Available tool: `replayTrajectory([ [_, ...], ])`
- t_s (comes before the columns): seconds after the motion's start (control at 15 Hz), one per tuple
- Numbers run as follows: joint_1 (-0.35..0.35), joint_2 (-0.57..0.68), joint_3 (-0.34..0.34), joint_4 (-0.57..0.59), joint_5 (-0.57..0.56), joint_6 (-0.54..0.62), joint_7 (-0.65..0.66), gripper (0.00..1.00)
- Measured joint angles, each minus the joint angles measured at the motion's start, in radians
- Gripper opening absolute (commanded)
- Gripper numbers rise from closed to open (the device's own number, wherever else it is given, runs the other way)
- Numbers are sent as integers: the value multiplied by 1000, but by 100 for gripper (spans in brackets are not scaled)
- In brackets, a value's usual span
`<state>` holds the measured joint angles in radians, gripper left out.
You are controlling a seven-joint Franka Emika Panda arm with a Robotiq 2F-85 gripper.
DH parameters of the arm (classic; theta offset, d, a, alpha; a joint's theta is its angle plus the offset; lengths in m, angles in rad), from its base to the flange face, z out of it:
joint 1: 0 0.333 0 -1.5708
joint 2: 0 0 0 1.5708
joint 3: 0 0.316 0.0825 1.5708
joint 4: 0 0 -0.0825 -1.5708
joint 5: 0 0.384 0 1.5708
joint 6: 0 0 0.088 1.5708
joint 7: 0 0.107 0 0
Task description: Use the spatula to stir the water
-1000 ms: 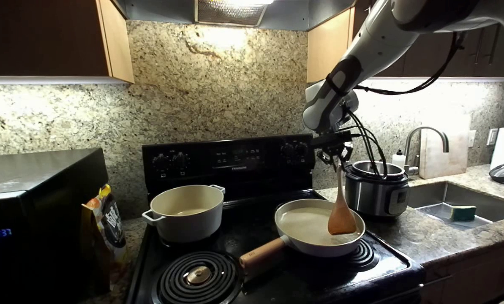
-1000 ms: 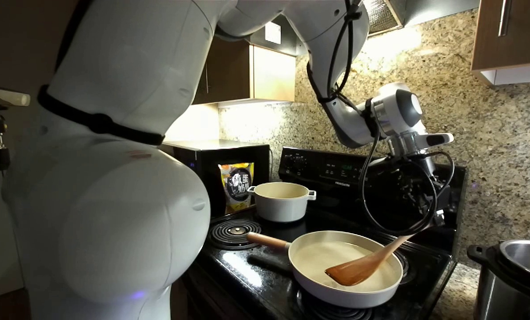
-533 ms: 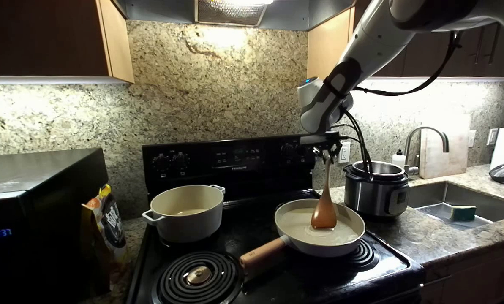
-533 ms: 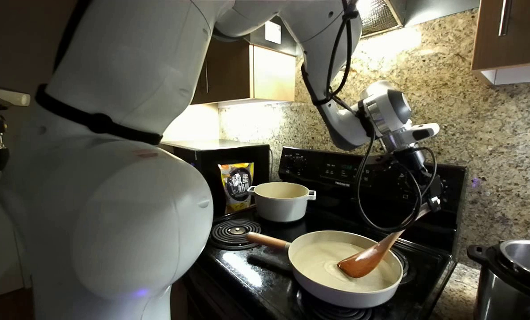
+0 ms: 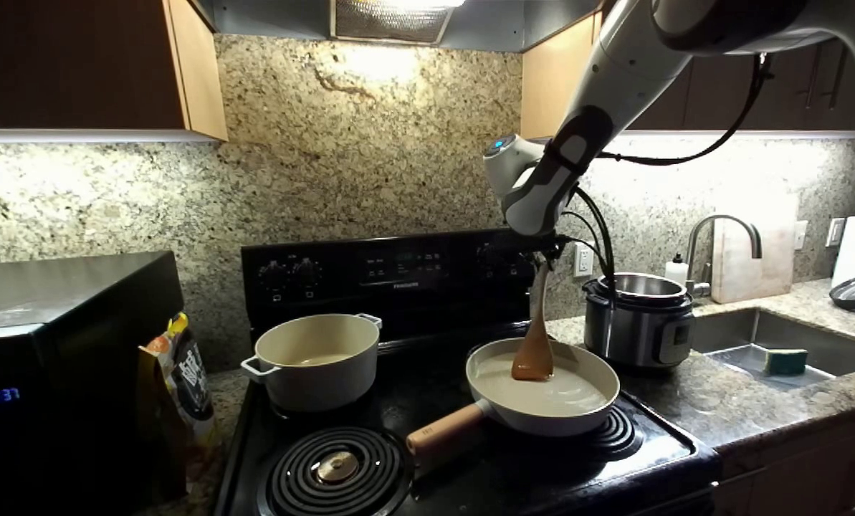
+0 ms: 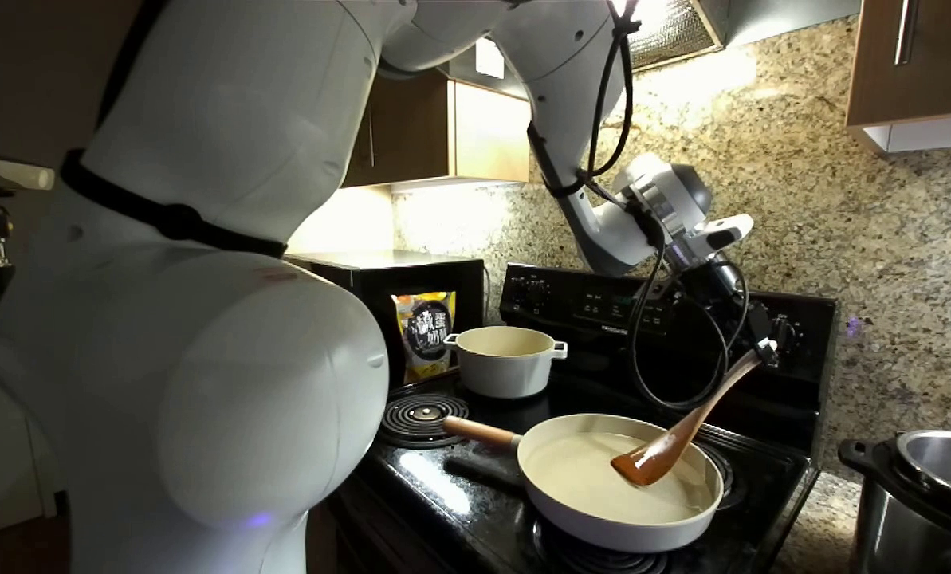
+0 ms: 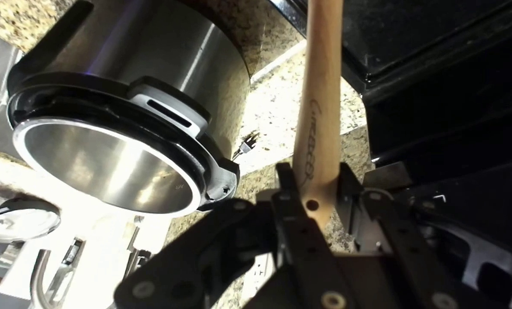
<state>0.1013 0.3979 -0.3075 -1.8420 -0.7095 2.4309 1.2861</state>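
The wooden spatula (image 6: pixel 685 430) slants handle-up, its glossy brown blade inside a pan (image 6: pixel 626 536) of shallow, pale water (image 6: pixel 579 470).

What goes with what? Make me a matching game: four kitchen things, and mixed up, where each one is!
Things
1. wooden spatula
2. sponge
3. two-handled pot
4. electric pressure cooker

Places
A. on the stove
B. on the countertop
C. held by the end effector
D. in the sink

Pairs: 1-C; 2-D; 3-A; 4-B
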Motion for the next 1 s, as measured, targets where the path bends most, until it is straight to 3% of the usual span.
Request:
replayTrajectory([
  [0.53, 9, 52, 60, -31, -97, -12, 2, 11],
  [1.0, -22, -1, 56, -96, -98, -12, 1, 11],
])
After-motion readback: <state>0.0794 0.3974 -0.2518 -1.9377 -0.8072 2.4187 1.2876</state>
